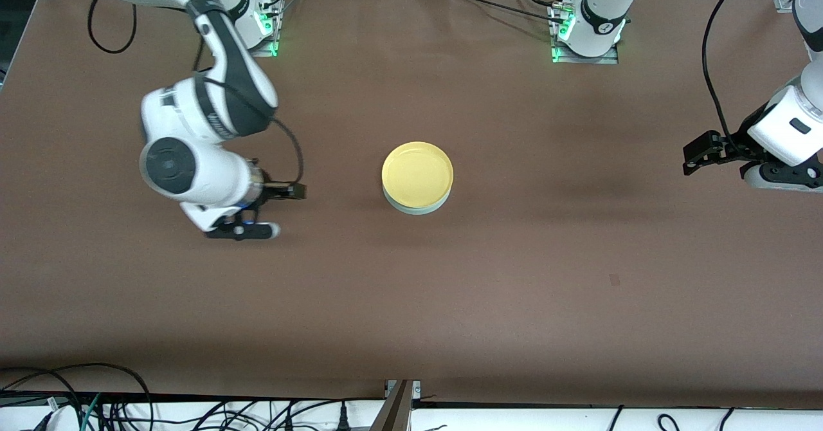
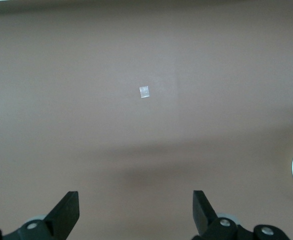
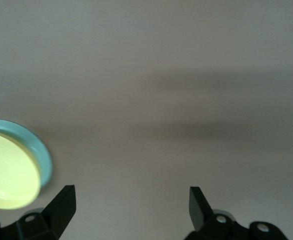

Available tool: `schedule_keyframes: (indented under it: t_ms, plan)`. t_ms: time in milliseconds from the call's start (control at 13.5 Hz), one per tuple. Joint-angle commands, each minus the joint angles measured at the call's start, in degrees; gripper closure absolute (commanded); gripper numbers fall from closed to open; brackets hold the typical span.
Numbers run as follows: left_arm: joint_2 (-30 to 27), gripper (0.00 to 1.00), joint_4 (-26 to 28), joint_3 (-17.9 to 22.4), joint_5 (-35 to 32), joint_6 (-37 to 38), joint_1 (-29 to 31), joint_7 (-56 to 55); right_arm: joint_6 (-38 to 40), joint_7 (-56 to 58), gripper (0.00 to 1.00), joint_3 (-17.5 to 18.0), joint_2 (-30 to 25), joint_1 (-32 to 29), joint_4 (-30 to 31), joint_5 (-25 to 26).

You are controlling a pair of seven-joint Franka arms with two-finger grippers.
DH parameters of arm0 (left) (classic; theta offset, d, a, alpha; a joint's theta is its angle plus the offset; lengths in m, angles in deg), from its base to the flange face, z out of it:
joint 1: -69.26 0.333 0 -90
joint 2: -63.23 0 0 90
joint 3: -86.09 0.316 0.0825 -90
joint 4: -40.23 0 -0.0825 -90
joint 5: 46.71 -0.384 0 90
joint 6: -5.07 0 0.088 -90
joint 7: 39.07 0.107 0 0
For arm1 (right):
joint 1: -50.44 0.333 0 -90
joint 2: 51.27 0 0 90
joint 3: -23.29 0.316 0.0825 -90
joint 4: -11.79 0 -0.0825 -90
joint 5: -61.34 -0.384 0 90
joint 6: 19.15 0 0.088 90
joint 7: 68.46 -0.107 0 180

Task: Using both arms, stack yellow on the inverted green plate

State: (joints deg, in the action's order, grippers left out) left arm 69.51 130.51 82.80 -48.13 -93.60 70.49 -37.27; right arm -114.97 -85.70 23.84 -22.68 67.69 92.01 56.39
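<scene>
The yellow plate (image 1: 417,172) lies right way up on the inverted green plate (image 1: 415,210), whose pale rim shows beneath it, mid-table. My right gripper (image 1: 286,211) is open and holds nothing, apart from the stack toward the right arm's end of the table. In the right wrist view the yellow plate (image 3: 9,172) and the green plate's rim (image 3: 45,156) lie to one side of the open right gripper (image 3: 131,207). My left gripper (image 1: 691,159) hangs open and empty over the left arm's end of the table. Only bare table shows between the left gripper's (image 2: 136,210) fingers.
Brown cloth covers the table (image 1: 514,289). A small pale square mark (image 2: 144,92) lies on it; the same mark (image 1: 614,280) is nearer the front camera than the stack. Both arm bases (image 1: 588,26) stand along the table's edge farthest from the front camera.
</scene>
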Motion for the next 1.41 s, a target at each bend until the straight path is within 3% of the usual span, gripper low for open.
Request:
schedule_keyframes:
  t_ms: [0, 222, 519, 815, 1111, 1333]
  plan:
    - [0.67, 0.0, -1.86, -0.23, 1.07, 1.11, 0.09, 1.62, 10.26, 4.04, 0.0, -4.83, 0.69, 0.41, -7.68, 0.56]
    - [0.67, 0.0, -1.95, -0.23, 1.07, 1.11, 0.0, 1.62, 16.1, 9.76, 0.0, -8.89, -4.4, -1.77, -9.11, 0.38]
    - [0.67, 0.0, -1.95, -0.23, 1.07, 1.11, -0.09, 1.62, 18.73, 9.42, 0.0, -8.46, -14.15, -7.94, -5.0, 0.55]
    - [0.67, 0.0, -1.95, -0.32, 0.98, 1.11, -0.17, 1.71, 20.95, 9.6, 0.0, -8.2, -19.95, -8.9, -4.37, 8.28]
    - [0.67, 0.0, -1.95, -0.32, 0.98, 1.11, -0.09, 1.71, 20.32, 10.73, 0.0, -8.2, -23.4, -11.1, -2.79, 7.76]
    - [0.67, 0.0, -1.95, -0.32, 1.07, 1.02, -0.09, 1.71, 22.08, 17.59, 0.0, -8.2, -25.33, -12.06, 0.19, 7.76]
